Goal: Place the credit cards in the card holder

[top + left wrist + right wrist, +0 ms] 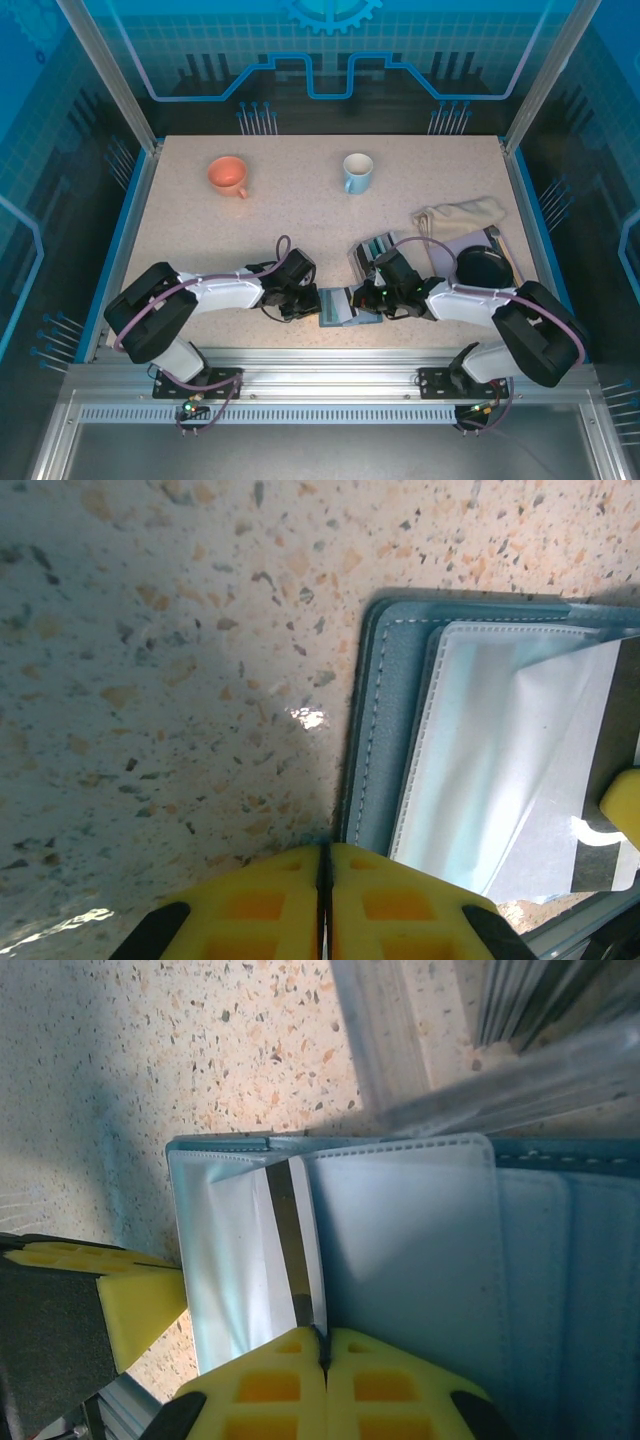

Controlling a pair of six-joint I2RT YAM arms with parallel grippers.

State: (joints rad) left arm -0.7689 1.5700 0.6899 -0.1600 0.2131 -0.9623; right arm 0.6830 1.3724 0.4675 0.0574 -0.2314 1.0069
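Counter (300, 220): speckled, pale.
Left pincer (325, 870): was pressed together, low over the counter.
Card holder (385, 750): lay open just right of its tips.
Right pincer (323, 1345): was pressed together, apparently pinching a white card (245, 1260) at the holder's pocket.

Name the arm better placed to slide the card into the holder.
Right. The right pincer is shut on a credit card lying over the open card holder, so it can likely push it in. The left pincer sits shut at the holder's outer edge, with no card.
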